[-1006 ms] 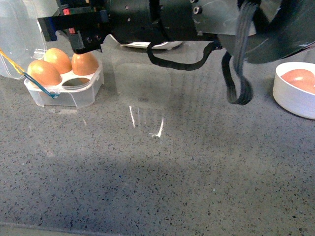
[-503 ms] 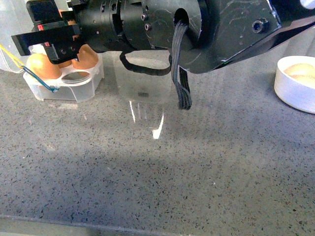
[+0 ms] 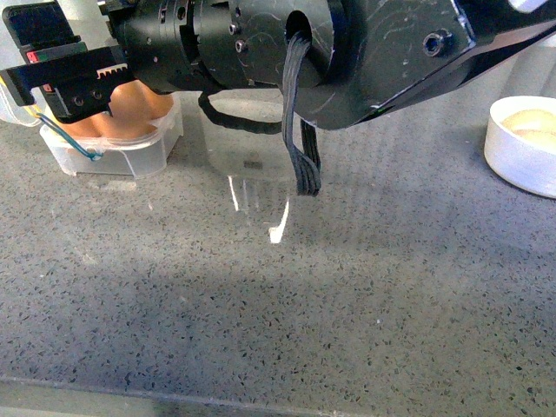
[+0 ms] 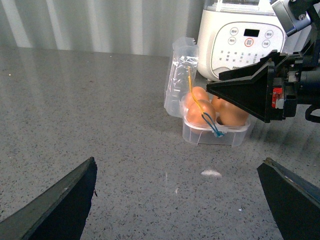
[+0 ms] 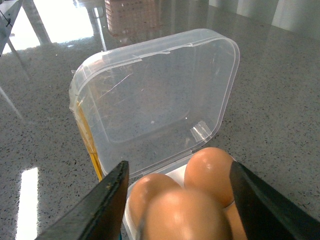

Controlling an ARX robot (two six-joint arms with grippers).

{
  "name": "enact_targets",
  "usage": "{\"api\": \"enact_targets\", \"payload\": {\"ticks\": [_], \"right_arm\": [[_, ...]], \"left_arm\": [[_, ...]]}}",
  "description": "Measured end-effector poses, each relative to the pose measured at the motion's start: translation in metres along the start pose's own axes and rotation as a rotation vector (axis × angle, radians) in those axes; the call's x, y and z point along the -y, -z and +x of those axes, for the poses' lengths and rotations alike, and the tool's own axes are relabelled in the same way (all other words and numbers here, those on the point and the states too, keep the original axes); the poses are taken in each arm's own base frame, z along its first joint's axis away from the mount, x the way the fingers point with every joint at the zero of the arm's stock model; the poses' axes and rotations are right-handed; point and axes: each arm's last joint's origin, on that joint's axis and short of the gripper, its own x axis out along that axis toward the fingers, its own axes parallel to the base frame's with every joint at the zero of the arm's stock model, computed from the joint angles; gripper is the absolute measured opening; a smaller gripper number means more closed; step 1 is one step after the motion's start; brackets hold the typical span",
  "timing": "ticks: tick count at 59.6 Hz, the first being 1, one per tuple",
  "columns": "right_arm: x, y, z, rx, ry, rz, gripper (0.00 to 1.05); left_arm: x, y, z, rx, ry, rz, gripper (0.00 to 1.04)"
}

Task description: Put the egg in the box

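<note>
Over the box [image 3: 130, 161] at the far left of the grey desk [image 3: 347, 304], the right hand [image 5: 179, 172], stretched across from the other side. Box opened wide, with its clear lid [image 5: 160, 100] tipped back behind the cups and yellow and blue cords [image 4: 200, 107] trailing over the front.

In the right wrist view, an egg [image 5: 180, 215] between the two black fingers [image 5: 110, 210], set roughly an egg's breadth apart. Impossible to tell whether gripping the shell or merely flanking it, with no contact on show. Impossible, too, to say whether seated in a cup or hanging just above one. Close behind it, three more eggs [image 5: 210, 170] already in the box.

Well back over bare desk, the left hand [image 4: 178, 162], spread wide and carrying nothing. Behind the box, a white kitchen appliance [image 4: 245, 40]. At the far right, a white bowl [image 3: 512, 174] with a pale rounded shape inside, probably another egg.

Likely to handle as light, rigid and smooth — slippery against hard fingers, and quick to crack under a pinch, a knock or a short drop. Best taken across the widest part of the shell, squeezed only enough to stop sliding. Best let go only once settled in its cup, then cleared straight upward — away from the neighbouring shells and the cords.
</note>
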Motion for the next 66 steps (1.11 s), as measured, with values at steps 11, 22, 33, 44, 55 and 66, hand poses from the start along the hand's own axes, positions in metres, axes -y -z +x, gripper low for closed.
{"api": "enact_targets", "payload": {"ticks": [11,22,33,44,55,66], "right_arm": [[0.004,0.000,-0.002,-0.001,0.014,-0.008,0.64],[0.007,-0.002,-0.010,0.009,0.029,-0.010,0.94],[0.016,-0.014,-0.031,0.078,0.084,0.002,0.97],[0.033,-0.025,-0.067,0.118,0.245,0.033,0.97],[0.042,-0.032,-0.109,0.153,0.411,0.055,0.97],[0.032,-0.050,-0.154,0.171,0.499,0.006,0.97]], "left_arm": [[0.000,0.000,0.000,0.000,0.000,0.000,0.98],[0.000,0.000,0.000,0.000,0.000,0.000,0.98],[0.000,0.000,0.000,0.000,0.000,0.000,0.98],[0.000,0.000,0.000,0.000,0.000,0.000,0.98],[0.000,0.000,0.000,0.000,0.000,0.000,0.98],[0.000,0.000,0.000,0.000,0.000,0.000,0.98]]}}
